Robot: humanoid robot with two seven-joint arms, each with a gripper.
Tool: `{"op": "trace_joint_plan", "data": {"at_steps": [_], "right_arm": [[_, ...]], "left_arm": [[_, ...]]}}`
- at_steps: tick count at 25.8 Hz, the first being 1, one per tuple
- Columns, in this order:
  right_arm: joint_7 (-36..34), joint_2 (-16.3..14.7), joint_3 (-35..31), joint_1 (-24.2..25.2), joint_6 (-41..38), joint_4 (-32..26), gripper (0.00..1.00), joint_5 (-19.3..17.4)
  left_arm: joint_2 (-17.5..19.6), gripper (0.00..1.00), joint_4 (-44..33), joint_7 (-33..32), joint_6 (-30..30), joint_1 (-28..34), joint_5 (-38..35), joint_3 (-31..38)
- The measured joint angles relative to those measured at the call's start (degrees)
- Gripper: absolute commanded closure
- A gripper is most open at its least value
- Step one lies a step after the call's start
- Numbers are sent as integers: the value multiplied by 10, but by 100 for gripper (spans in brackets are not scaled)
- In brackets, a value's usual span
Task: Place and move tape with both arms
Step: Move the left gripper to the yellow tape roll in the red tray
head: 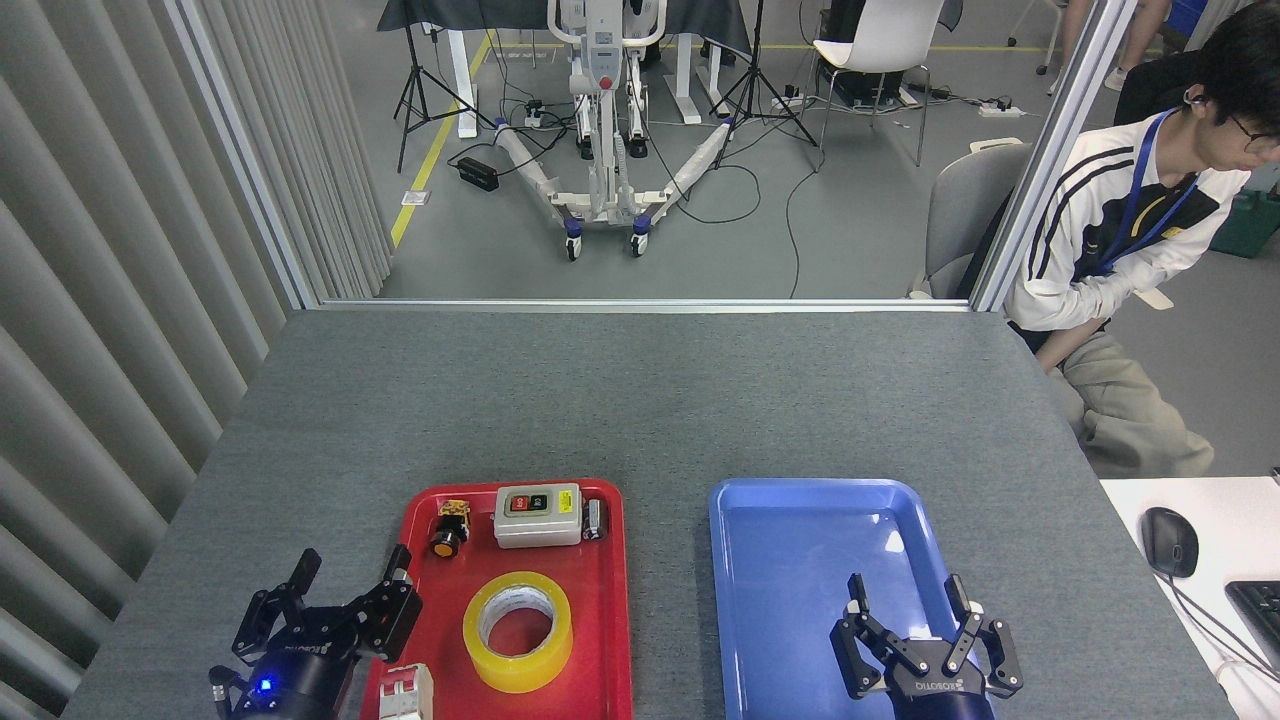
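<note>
Black left claw (pixel 350 580) and right claw (pixel 908 598) both point forward, fingers spread, the left at the red tray's left edge, the right over the blue tray.

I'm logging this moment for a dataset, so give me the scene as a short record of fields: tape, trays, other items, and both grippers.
tape: wide roll of translucent yellow packing tape, lying flat in the red plastic tray, ungrasped
blue tray: blue plastic tray, right of the red one, nothing visible in it
other items in red tray: grey switch box, orange push button, white breaker
left gripper: open, at the red tray's left edge
right gripper: open, over the blue tray's near part
table: grey felt tabletop
</note>
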Motion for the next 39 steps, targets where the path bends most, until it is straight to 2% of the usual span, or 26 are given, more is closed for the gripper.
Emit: {"op": "trace_joint_plan", "data": {"at_steps": [3,6,10,13,17,23,30,33,39], "right_arm": [[0,1,-1,-2,-2,0,1,0],[0,2,-3,-3,-6,0,1,0],[1,1,-9,-3,-22,0,1,-1],[3,-2,-13,-3,-25,0,1,-3],[4,-5,-14,-3,-26,0,1,-10],[6,-5,-14,-4,-26,0,1,-51],[5,-5,-16,-4,-25,0,1,-59],[1,-4,-15,-4,-24,0,1,-47],[-1,-3,-14,-4,-23,1,1,3]], "left_arm": [[1,0,8,-60,-7,-24,0,-12],[1,1,11,-159,-10,-50,1,-21],[-4,1,10,-328,-11,-76,-1,-22],[-9,1,10,-393,-11,-89,-2,-25],[-20,1,14,-420,-12,-97,-3,-36],[-34,1,50,-435,-12,-127,-6,-46],[-34,1,91,-469,-12,-155,-5,-78],[-28,1,96,-474,-12,-159,-5,-93],[1,1,115,-477,-17,-181,-2,-138]]}}
